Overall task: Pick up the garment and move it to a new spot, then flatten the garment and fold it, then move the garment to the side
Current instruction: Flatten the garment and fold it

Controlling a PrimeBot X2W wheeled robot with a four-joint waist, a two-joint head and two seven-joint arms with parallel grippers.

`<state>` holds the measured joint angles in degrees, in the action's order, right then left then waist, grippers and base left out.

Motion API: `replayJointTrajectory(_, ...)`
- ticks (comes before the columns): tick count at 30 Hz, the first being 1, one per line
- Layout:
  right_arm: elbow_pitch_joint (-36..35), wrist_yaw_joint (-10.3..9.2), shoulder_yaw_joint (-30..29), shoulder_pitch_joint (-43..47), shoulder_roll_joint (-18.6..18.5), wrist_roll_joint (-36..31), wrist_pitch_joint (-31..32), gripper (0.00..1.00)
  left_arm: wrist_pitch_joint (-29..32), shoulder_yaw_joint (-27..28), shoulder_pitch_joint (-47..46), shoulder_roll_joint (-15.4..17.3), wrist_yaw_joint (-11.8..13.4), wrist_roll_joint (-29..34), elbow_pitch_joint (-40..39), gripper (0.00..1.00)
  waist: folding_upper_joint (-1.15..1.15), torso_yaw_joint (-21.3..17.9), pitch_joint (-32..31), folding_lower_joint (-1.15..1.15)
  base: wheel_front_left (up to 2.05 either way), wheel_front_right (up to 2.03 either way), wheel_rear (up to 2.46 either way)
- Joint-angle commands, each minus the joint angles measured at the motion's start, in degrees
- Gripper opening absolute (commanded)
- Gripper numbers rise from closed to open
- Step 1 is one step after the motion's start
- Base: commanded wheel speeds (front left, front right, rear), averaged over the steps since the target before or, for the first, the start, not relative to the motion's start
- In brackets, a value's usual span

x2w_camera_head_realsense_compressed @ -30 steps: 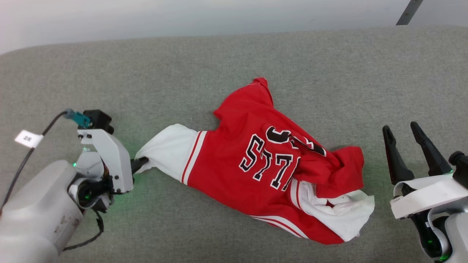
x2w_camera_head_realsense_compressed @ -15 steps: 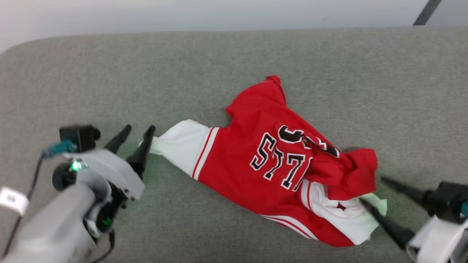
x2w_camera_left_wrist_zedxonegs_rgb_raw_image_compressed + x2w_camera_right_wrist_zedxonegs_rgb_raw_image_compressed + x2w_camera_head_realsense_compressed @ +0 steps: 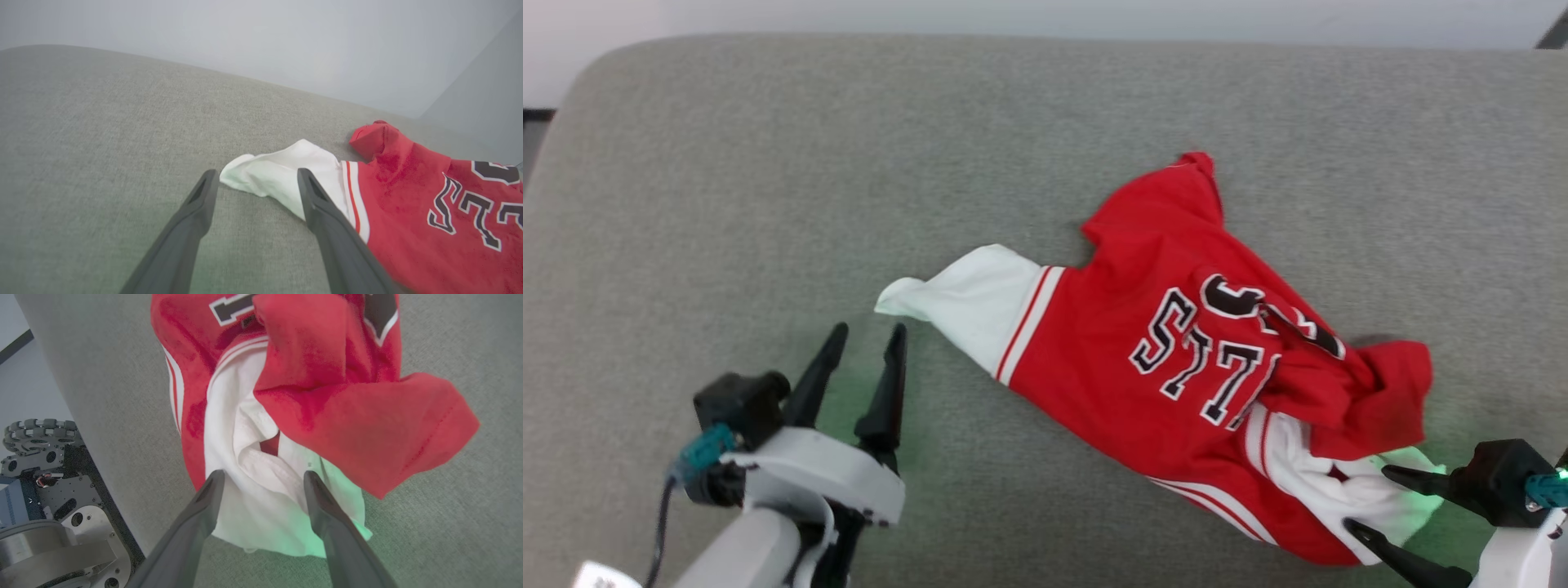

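The grey padded surface took up nearly everything before me. The garment lay on it right of the middle, stretched on a slant from its far red corner down toward my right side, crumpled rather than flat. Its red body faced up, and the black, white-outlined block letters were partly buried under a fold of red cloth lying over them. One white sleeve reached out toward my left, loose on the surface, with red-and-white striped trim where it joined the body. The other white sleeve was bunched at the near right end under the red fold. My left gripper stood low at the near left, its fingers spread wide with nothing in them. In the head view their tips were just short of the sleeve's end and not touching it, and through the left wrist camera that end lay just beyond the gap between them. My right gripper was spread wide too, one finger on either side of the bunched sleeve and not closed on it; whether the fingers touched the cloth I could not tell. Past the surface's edge, the right wrist camera caught a corner of my wheeled base. A green glow tinted the white cloth by my right fingers.
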<state>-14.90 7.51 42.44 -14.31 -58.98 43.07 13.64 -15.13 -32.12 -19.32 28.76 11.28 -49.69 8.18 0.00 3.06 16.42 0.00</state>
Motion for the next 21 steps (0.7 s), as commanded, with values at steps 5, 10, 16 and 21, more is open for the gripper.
replayJointTrajectory(5, 2.43, -0.03, 3.47, -3.10, -0.67, 0.22, -0.19, 0.72, 0.00, 3.32, 3.39, -2.50, -2.11, 2.83, -0.01, 1.00, 0.00, 2.13, 0.57, 0.00, 0.00, 0.00, 0.00)
replayJointTrajectory(10, 3.27, -0.04, 4.64, -4.83, -1.00, 0.81, -2.00, 0.00, 0.00, 5.81, 5.13, -3.64, -3.29, 4.02, 0.53, 1.00, 0.00, 1.52, 0.32, 0.00, 0.00, 0.00, 0.00)
replayJointTrajectory(16, 4.62, -0.04, -0.49, -5.76, -1.80, 2.42, -5.95, 0.00, -0.01, 7.78, 6.17, -4.52, -4.16, 5.17, 0.78, 1.00, 0.00, -0.66, 0.14, 0.00, 0.00, 0.00, 0.00)
replayJointTrajectory(21, 7.43, -0.04, -8.04, -5.15, -0.65, 4.59, -9.20, 0.00, -0.01, 8.43, 6.06, -5.15, -4.76, 5.88, 0.81, 1.00, 0.00, -1.83, 0.54, 0.00, 0.00, 0.00, 0.00)
